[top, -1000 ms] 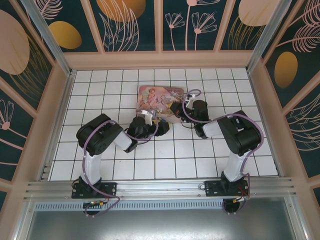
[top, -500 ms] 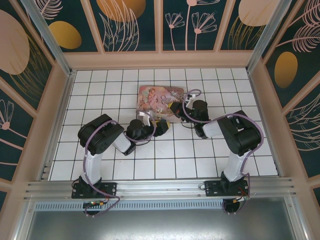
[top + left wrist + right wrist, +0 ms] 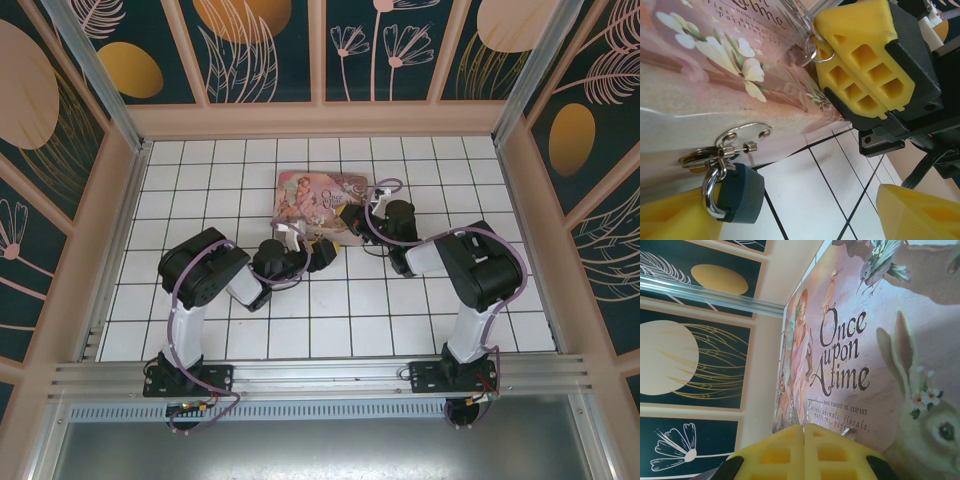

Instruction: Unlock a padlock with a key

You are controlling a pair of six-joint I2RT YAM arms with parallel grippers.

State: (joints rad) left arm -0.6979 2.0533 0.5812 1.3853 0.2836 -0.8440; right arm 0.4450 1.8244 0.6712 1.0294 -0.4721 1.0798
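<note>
Small blue-bodied padlock with a silver shackle [image 3: 737, 195] hangs off the hasp on the near front edge of the pink floral tin box [image 3: 700, 75]. Shackle end toward the tin, body pointing away over the white tiled tabletop [image 3: 805, 190]. Left hand [image 3: 790, 215] spread, with the padlock against one yellow finger [image 3: 670, 220]. Right hand [image 3: 804, 432] over the tin's lid, pressed together, apparently pinching the slim grey metal key [image 3: 801, 17]. Silver ring [image 3: 816, 48] dangles at its tips.

Blue padlock [image 3: 741, 193] hangs; key [image 3: 807, 54] seemingly pinched.
</note>
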